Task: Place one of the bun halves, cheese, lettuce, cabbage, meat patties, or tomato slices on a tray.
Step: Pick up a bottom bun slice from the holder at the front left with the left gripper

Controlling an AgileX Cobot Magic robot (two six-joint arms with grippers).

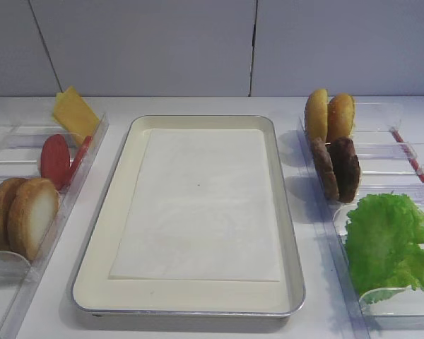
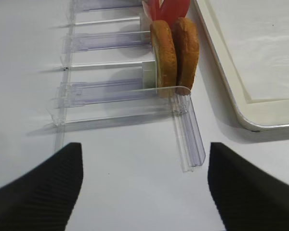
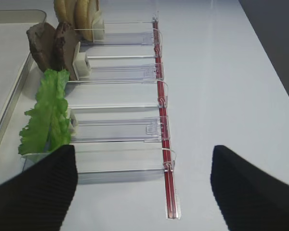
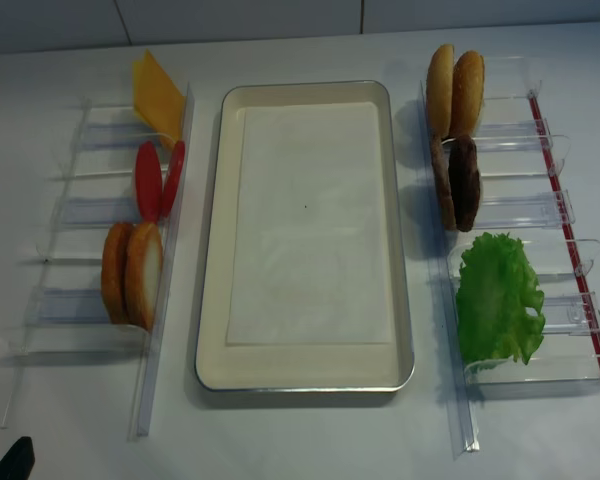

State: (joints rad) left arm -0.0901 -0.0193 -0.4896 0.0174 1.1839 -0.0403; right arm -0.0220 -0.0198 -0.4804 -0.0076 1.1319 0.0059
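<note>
The silver tray (image 1: 99,272) (image 4: 212,250) lies in the middle with only a white paper sheet in it. In clear bins on its left stand the pale-faced bun halves (image 1: 32,215) (image 2: 176,53), tomato slices (image 1: 55,161) and cheese (image 1: 74,113). On its right stand the meat patties (image 1: 337,168) (image 3: 50,45) and the lettuce (image 1: 389,244) (image 3: 48,113). Cabbage is out of view. My left gripper (image 2: 144,192) hovers open over bare table in front of the bun halves. My right gripper (image 3: 143,192) is open too, near the lettuce bin's outer end, holding nothing.
A yellower golden bun pair (image 1: 328,114) stands in the far right bin. Narrow clear plastic bins (image 4: 80,215) line both sides of the tray. A red strip (image 3: 163,125) runs along the right bins' outer ends.
</note>
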